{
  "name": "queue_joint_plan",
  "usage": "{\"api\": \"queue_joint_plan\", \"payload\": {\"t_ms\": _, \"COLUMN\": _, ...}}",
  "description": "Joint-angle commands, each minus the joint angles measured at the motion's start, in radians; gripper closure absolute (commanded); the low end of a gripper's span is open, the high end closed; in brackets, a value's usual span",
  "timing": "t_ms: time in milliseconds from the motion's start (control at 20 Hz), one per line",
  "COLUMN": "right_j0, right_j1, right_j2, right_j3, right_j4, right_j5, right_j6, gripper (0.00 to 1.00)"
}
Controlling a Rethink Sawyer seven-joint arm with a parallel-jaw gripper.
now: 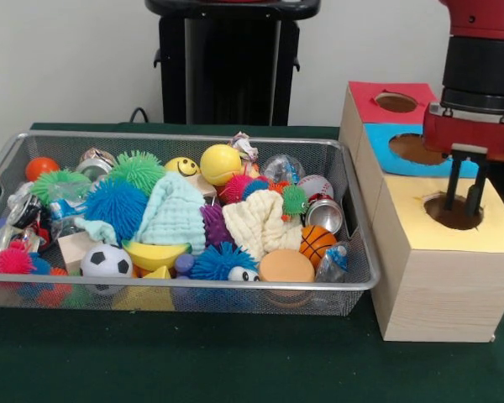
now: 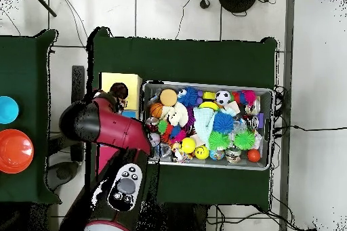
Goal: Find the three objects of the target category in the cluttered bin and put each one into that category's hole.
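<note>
- One end effector (image 1: 464, 195) hangs directly over the round hole (image 1: 454, 211) in the yellow-topped box (image 1: 441, 269), its two dark fingers (image 1: 449, 186) apart with nothing seen between them and their tips at the hole's rim.
- Three boxes stand in a row beside the bin; behind the yellow one sit the blue-topped box (image 1: 385, 147) and the red-topped box (image 1: 370, 101), each with its own hole.
- From the end effector in the front view, the wire bin (image 1: 8, 164) lies at about 9 o'clock, its long axis running 9-to-3 across the green counter (image 1: 235, 361).
- Which category is wanted I cannot tell; ball-like candidates include the basketball (image 1: 317, 243) nearest the boxes, the soccer ball (image 1: 106, 261) at the bin's near side, and a yellow ball (image 1: 220, 164).
- My judgement: the next search calls for a lift, then travel toward 9 o'clock over the bin's rim.
</note>
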State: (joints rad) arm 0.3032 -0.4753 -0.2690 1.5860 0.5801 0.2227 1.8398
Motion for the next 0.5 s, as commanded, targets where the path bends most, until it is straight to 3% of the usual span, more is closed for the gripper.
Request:
{"api": "queue_joint_plan", "payload": {"t_ms": 50, "right_j0": 0.001, "right_j1": -0.008, "right_j2": 0.051, "right_j3": 0.061, "right_j4": -0.037, "right_j5": 0.132, "right_j6": 0.169, "gripper": 0.0}}
{"api": "queue_joint_plan", "payload": {"t_ms": 500, "right_j0": 0.02, "right_j1": -0.004, "right_j2": 0.023, "right_j3": 0.054, "right_j4": -0.042, "right_j5": 0.147, "right_j6": 0.172, "gripper": 0.0}}
